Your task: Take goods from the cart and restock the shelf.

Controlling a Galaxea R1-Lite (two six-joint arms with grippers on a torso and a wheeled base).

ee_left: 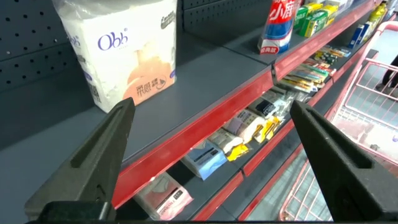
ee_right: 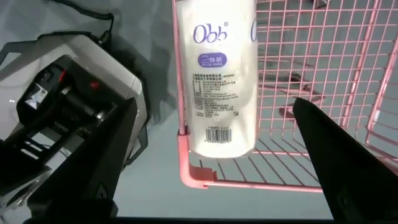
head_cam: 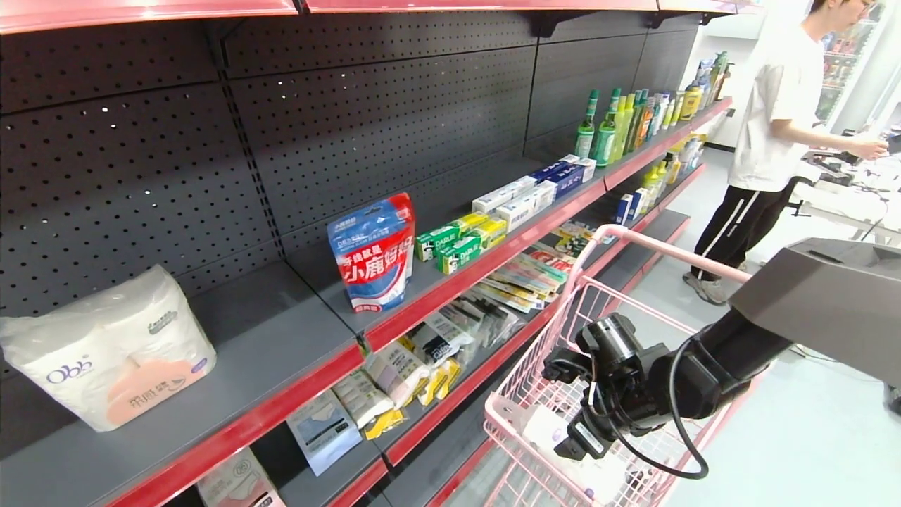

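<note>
since the tissue pack lies flat in a corner of the cart, long axis along the cart's side wall, the right tool hangs above that corner, wide open and empty, its gap spanning the pack's width.

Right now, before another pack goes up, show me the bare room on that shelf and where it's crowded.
The widest bare stretch of the shelf deck lies between the tissue pack and the blue-and-red pouch, front edge to pegboard. Beyond the pouch, toothpaste boxes line up closely toward the bottles. The lower shelf is crowded with packets.
</note>
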